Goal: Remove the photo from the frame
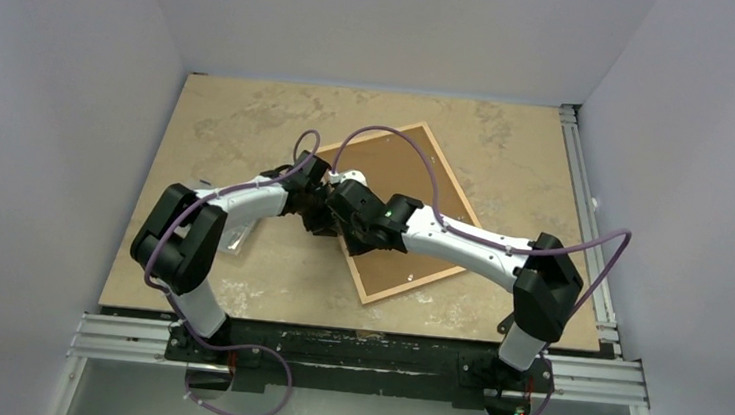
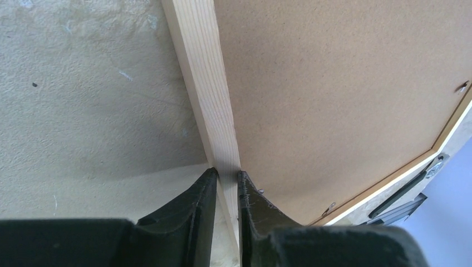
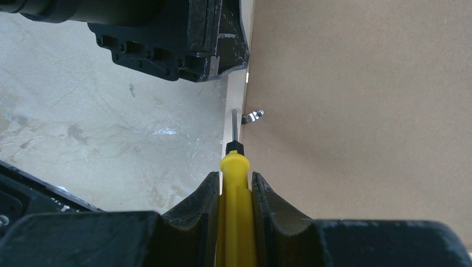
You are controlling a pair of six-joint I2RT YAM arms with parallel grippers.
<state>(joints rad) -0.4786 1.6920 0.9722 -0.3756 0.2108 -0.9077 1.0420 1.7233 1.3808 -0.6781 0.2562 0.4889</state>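
mottled beige tabletop [image 1: 251, 117] (frame [image 2: 206, 83] face-down on it), pale walls [image 1: 53, 90] around.

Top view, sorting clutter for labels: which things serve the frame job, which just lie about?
In use: frame, backing board, retaining clip, yellow screwdriver, left end effector, right end effector.
Lying about: clear plastic piece.

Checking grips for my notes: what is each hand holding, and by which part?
The left hand pinches the frame by its pale wood side rail. The right hand grips a yellow screwdriver by its handle, blade pointing forward.
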